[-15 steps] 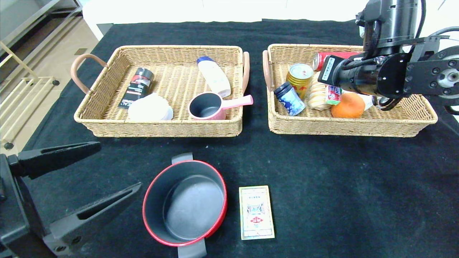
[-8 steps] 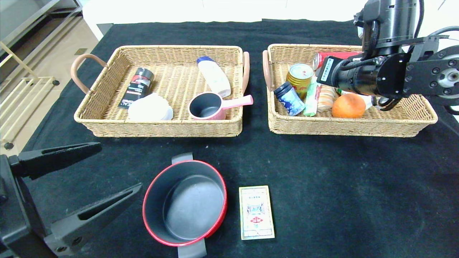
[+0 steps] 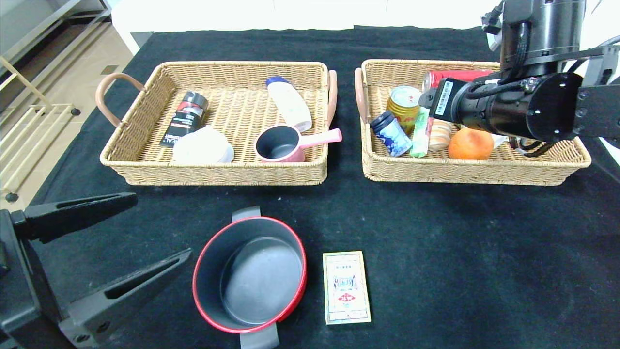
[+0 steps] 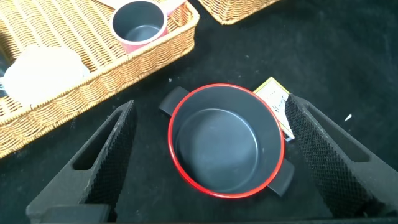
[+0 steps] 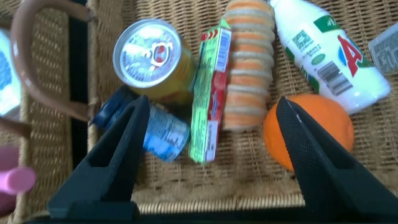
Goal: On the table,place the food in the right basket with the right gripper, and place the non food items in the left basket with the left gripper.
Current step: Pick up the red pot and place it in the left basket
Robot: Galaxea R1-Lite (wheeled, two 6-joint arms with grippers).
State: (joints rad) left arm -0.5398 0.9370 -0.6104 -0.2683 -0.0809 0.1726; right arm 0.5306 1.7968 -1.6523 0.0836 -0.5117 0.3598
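Note:
A red-rimmed black pot [image 3: 249,274] and a yellow card box [image 3: 346,287] lie on the black table near its front edge. My left gripper [image 3: 162,224] is open and empty, hovering just left of the pot; in the left wrist view [image 4: 210,106] its fingers straddle the pot [image 4: 227,140]. My right gripper [image 5: 211,102] is open and empty above the right basket [image 3: 474,172], over a green-and-red snack packet [image 5: 208,81] lying among the food. In the head view the right arm [image 3: 508,104] hides its fingers.
The right basket also holds a yellow can [image 3: 404,99], blue can [image 3: 390,133], biscuit stack [image 3: 440,135], orange [image 3: 471,144], red can [image 3: 455,75]. The left basket [image 3: 218,172] holds a black can [image 3: 185,118], white bottle [image 3: 289,103], pink saucepan [image 3: 281,144], white bowl [image 3: 203,145].
The snack packet left my right gripper and now lies in the right basket beside the blue can. The right arm has drawn back to the right. The left arm has not moved.

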